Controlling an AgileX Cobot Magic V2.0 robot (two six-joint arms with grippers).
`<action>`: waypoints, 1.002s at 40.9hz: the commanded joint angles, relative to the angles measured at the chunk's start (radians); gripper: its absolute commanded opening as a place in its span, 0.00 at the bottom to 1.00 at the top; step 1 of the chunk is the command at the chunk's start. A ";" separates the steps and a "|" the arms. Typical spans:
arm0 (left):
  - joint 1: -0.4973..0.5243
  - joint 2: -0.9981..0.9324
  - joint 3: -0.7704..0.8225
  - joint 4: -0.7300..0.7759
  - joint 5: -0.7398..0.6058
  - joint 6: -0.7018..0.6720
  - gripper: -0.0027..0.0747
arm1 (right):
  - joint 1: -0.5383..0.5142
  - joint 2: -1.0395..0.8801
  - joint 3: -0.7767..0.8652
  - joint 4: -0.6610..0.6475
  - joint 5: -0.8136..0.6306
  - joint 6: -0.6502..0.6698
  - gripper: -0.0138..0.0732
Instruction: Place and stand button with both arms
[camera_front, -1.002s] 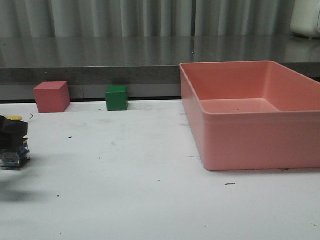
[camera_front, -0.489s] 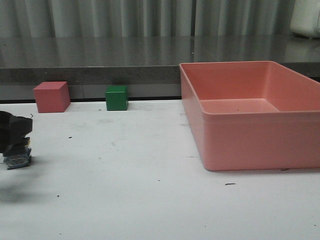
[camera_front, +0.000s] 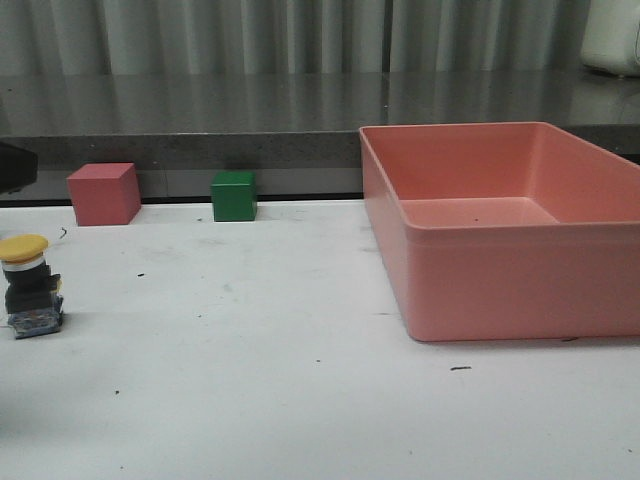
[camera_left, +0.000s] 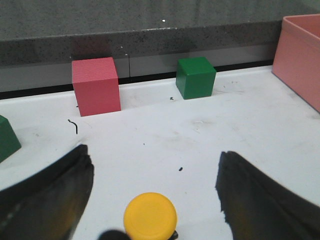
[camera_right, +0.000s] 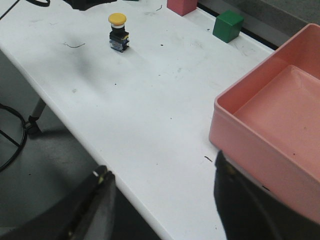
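Observation:
The button (camera_front: 28, 285) stands upright on the white table at the far left, yellow cap on top, grey-black base on the surface. It also shows in the right wrist view (camera_right: 118, 32). In the left wrist view its yellow cap (camera_left: 150, 216) lies below and between the spread fingers. My left gripper (camera_left: 155, 155) is open, empty and above the button, not touching it. Only a dark part of it (camera_front: 15, 165) shows at the front view's left edge. My right gripper (camera_right: 161, 167) is open and empty over the table's near edge, far from the button.
A pinkish-red cube (camera_front: 103, 193) and a green cube (camera_front: 234, 195) sit at the table's back edge. A large pink bin (camera_front: 500, 280) fills the right side. Another green object (camera_left: 7, 145) shows at the edge of the left wrist view.
My left gripper was closed around the button. It has let go and risen, and the button now stands alone and uncovered.

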 joint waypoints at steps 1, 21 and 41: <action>-0.039 -0.133 -0.088 -0.003 0.193 -0.013 0.69 | -0.002 0.005 -0.026 -0.006 -0.068 -0.009 0.68; -0.205 -0.485 -0.499 -0.052 1.193 -0.013 0.67 | -0.002 0.005 -0.026 -0.006 -0.068 -0.009 0.68; -0.220 -0.874 -0.466 -0.081 1.456 -0.011 0.67 | -0.002 0.005 -0.026 -0.006 -0.066 -0.009 0.68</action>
